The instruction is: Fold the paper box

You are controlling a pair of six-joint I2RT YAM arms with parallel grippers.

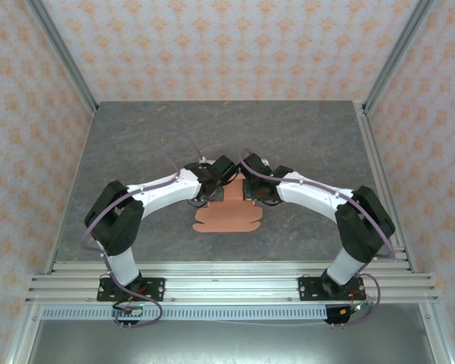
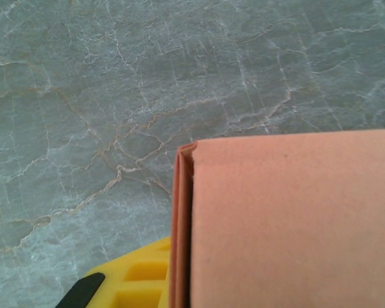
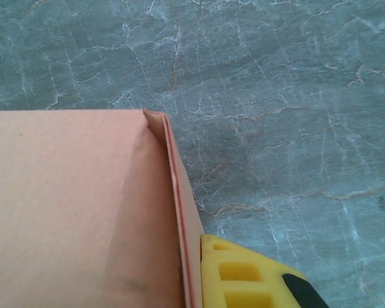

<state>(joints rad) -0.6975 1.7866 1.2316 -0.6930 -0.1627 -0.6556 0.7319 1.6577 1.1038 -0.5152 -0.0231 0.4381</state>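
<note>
The paper box is salmon-orange cardboard at the middle of the table, with rounded flaps lying flat toward the near edge. Both arms meet above its far part. My left gripper is shut on the box's left side wall. In the left wrist view one yellow finger presses the doubled wall of the paper box, and the other finger is hidden behind the panel. My right gripper is shut on the right side wall. Its yellow finger sits against the folded edge of the paper box.
The grey marbled table is fenced by patterned walls on three sides. An aluminium rail carrying the arm bases runs along the near edge. Bare table lies beyond and to both sides of the box.
</note>
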